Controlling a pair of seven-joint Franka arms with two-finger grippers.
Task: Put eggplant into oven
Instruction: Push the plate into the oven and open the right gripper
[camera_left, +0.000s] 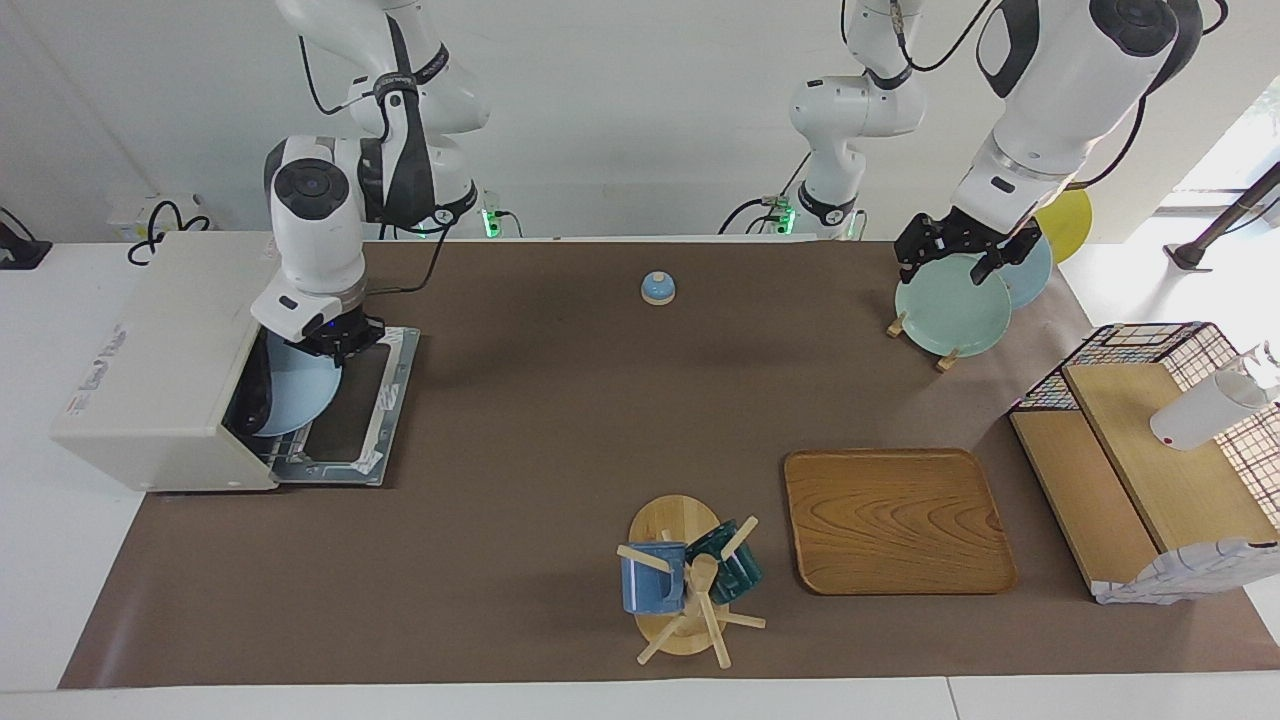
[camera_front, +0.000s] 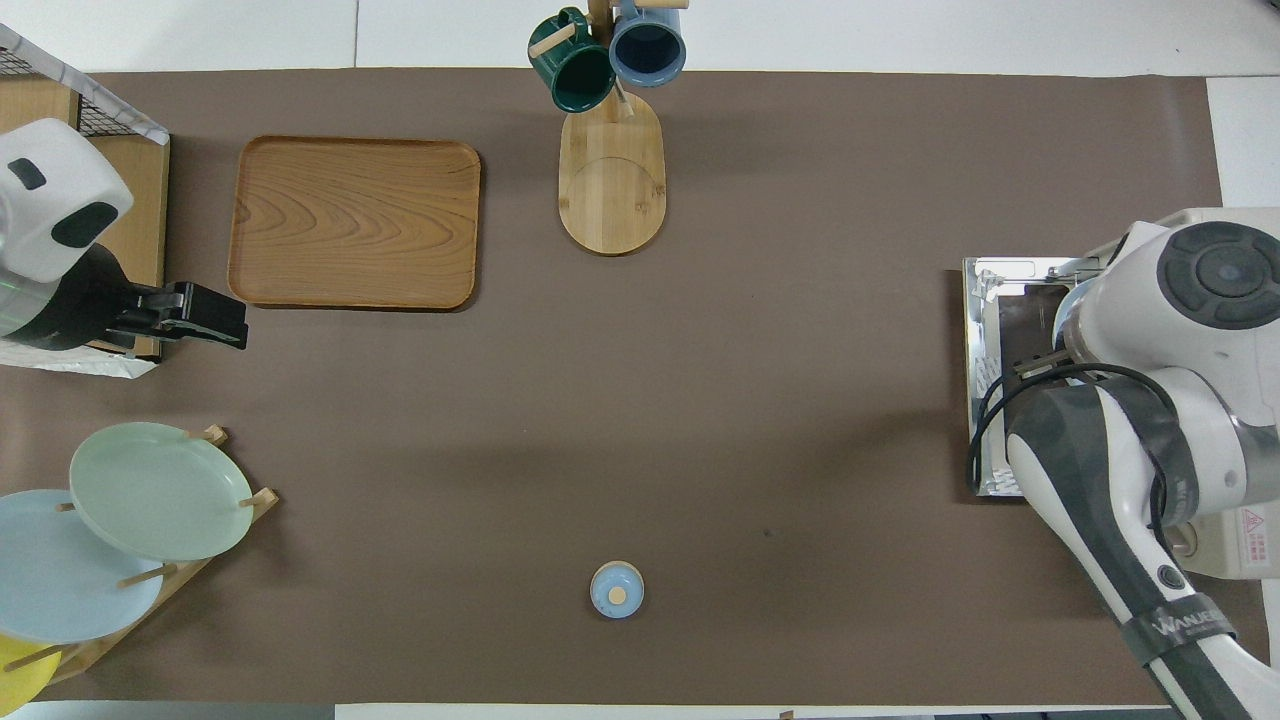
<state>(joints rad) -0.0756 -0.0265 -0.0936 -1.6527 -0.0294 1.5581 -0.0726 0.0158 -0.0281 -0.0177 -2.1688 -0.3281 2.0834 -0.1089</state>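
The cream-white oven (camera_left: 150, 360) stands at the right arm's end of the table, its door (camera_left: 385, 400) folded down flat. A light blue plate (camera_left: 300, 395) sticks halfway out of the oven mouth. A dark glossy long shape (camera_left: 250, 400) that looks like the eggplant lies at the plate's inner edge, mostly hidden in the oven. My right gripper (camera_left: 338, 345) is at the plate's outer rim and seems shut on it. In the overhead view my right arm covers the gripper and the plate, and only the door (camera_front: 985, 300) shows. My left gripper (camera_left: 955, 258) hangs between the plate rack and the wooden tray.
A plate rack (camera_left: 945, 355) holds a green plate (camera_left: 950, 310) and others. A wooden tray (camera_left: 895, 520), a mug tree (camera_left: 690, 580) with two mugs, a small blue bell (camera_left: 657, 288) and a wire shelf (camera_left: 1150, 450) also stand on the table.
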